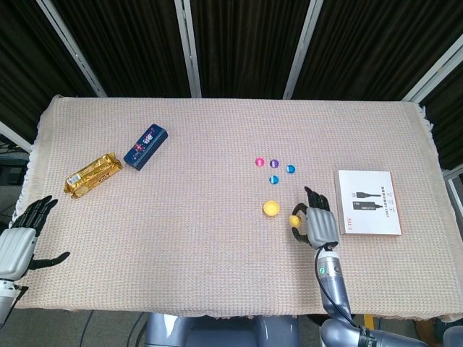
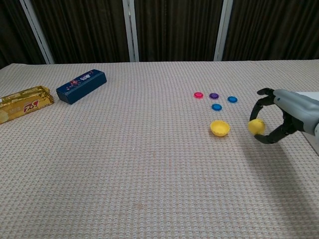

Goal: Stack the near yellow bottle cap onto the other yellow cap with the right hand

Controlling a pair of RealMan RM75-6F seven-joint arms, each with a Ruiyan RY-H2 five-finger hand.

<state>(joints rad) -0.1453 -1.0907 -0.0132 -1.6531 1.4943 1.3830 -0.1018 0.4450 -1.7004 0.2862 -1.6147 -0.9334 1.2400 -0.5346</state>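
My right hand [image 1: 317, 224] [image 2: 284, 114] pinches a yellow bottle cap [image 1: 295, 220] [image 2: 256, 126] between thumb and a finger, lifted off the cloth. The other yellow cap [image 1: 271, 209] [image 2: 220, 128] lies on the table just left of the held one, apart from it. My left hand [image 1: 18, 242] hangs at the table's near left edge, fingers spread, holding nothing; the chest view does not show it.
Small pink [image 1: 260, 162], purple [image 1: 274, 163] and two blue caps [image 1: 291, 169] lie just beyond the yellow cap. A white box [image 1: 367, 202] sits to the right of my right hand. A blue box [image 1: 145, 146] and a gold snack bar [image 1: 92, 174] lie far left.
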